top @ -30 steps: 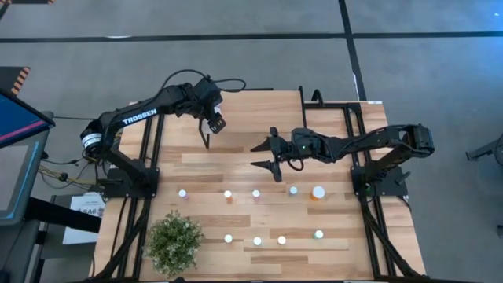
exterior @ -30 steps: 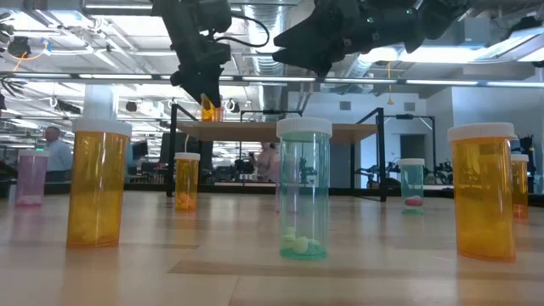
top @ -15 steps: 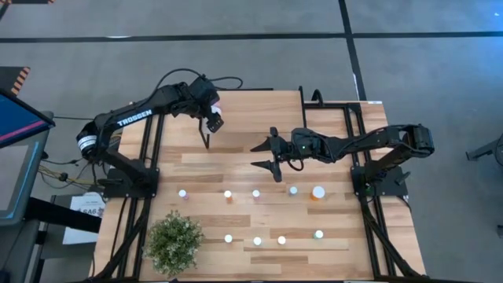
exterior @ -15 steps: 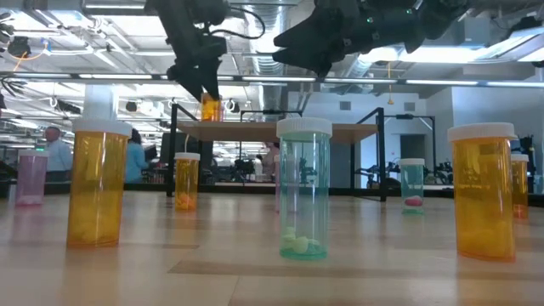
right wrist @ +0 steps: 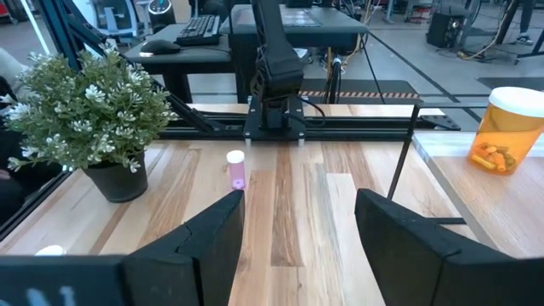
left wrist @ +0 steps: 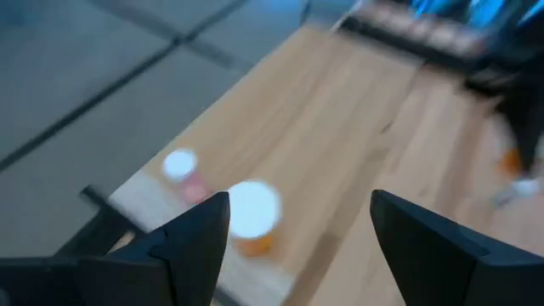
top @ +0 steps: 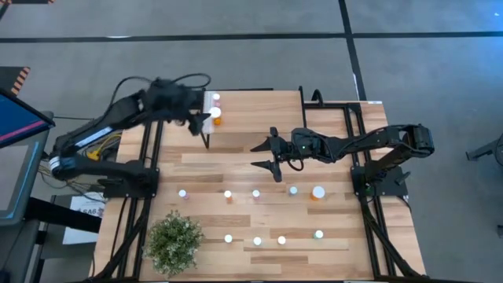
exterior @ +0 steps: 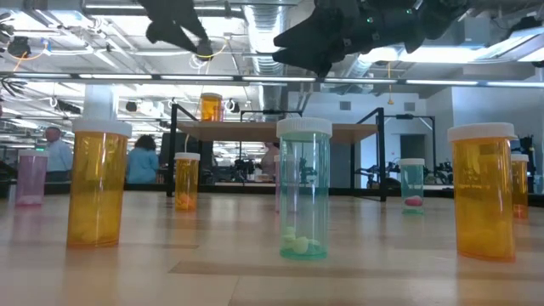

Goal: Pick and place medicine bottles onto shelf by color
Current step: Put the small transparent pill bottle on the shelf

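Observation:
The shelf (top: 259, 110) stands at the table's far side. On its left end stand an orange bottle (top: 215, 117) and, beyond it, a pink bottle (top: 215, 99); both show in the left wrist view, orange bottle (left wrist: 253, 214) and pink bottle (left wrist: 181, 167). My left gripper (top: 196, 119) is open, just left of the shelf's end and above it, touching nothing (left wrist: 299, 200). My right gripper (top: 256, 156) hovers open over the table's middle (right wrist: 299, 200). Two rows of bottles stand on their bases on the near half of the table, among them a large orange bottle (top: 317, 192).
A potted plant (top: 174, 242) stands at the near left corner. In the low view a teal bottle (exterior: 304, 191) and orange bottles (exterior: 98, 183) stand close to the camera. Black frame rails (top: 149, 149) run along both table sides. People move in the room behind.
My left gripper has let go of the orange bottle on the shelf's left end, then risen and drawn back toward the table's left edge. The orange bottle stays upright on the shelf. My right arm has kept still.

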You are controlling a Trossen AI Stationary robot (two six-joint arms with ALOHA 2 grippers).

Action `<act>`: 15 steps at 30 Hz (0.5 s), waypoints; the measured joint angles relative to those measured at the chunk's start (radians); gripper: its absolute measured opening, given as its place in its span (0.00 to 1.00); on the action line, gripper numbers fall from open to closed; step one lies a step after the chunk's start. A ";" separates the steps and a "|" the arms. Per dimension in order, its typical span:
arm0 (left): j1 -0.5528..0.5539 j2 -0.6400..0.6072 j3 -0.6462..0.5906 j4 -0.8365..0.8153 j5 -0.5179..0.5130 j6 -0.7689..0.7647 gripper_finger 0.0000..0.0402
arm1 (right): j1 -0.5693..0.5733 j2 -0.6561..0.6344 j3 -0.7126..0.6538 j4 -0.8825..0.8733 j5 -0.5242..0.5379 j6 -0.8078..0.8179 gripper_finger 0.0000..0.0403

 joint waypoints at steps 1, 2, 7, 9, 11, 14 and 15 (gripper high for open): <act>-0.016 -0.044 -0.041 0.043 0.001 -0.010 0.68 | 0.000 0.000 0.000 0.000 0.000 0.000 0.62; -0.031 -0.089 -0.087 0.086 0.000 -0.022 0.68 | 0.001 0.000 0.000 0.000 0.000 0.000 0.62; -0.133 -0.298 -0.294 0.281 -0.001 -0.061 0.68 | 0.002 0.000 0.000 0.011 0.000 0.000 0.62; -0.179 -0.360 -0.363 0.354 0.000 -0.069 0.68 | 0.002 0.000 0.000 0.029 0.000 0.004 0.62; -0.222 -0.410 -0.423 0.420 -0.004 -0.078 0.68 | 0.002 0.000 0.000 0.046 0.000 0.016 0.62; -0.280 -0.460 -0.501 0.500 -0.010 -0.090 0.68 | 0.002 0.000 0.000 0.047 0.000 0.036 0.62; -0.299 -0.471 -0.526 0.522 -0.010 -0.093 0.68 | 0.004 0.000 0.000 0.047 0.000 0.042 0.62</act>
